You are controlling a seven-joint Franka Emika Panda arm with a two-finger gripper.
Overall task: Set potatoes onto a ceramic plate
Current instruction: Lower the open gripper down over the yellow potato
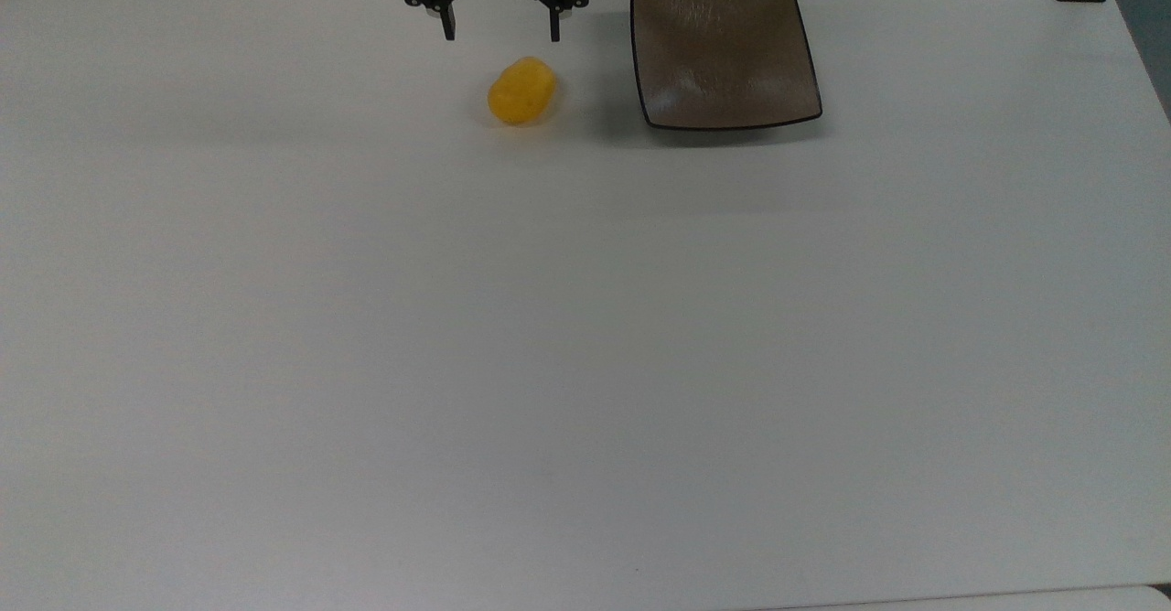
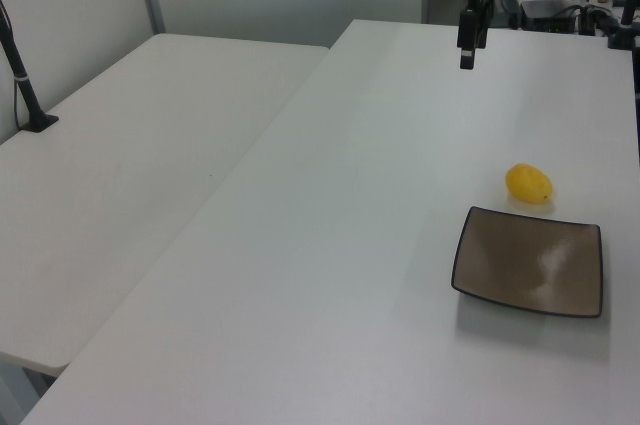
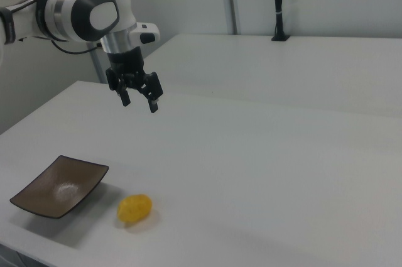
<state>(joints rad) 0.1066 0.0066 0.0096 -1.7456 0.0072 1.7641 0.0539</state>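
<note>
In the top view, the potato [image 1: 522,91], a smooth yellow-orange oval lump, lies on the white table [image 1: 549,337] just left of the plate [image 1: 725,56], apart from it. The gripper [image 1: 500,33] hangs above the potato, fingers spread wide, empty. The plate is square, glossy brown, black-rimmed.

Gripper [image 1: 500,33] hangs above the table [image 1: 585,364], clear of it, fingers [image 3: 152,106] spread apart and pointing down, nothing between them.

Overhead top view; opposing oblique side views, table [image 1: 585,364] shared.
</note>
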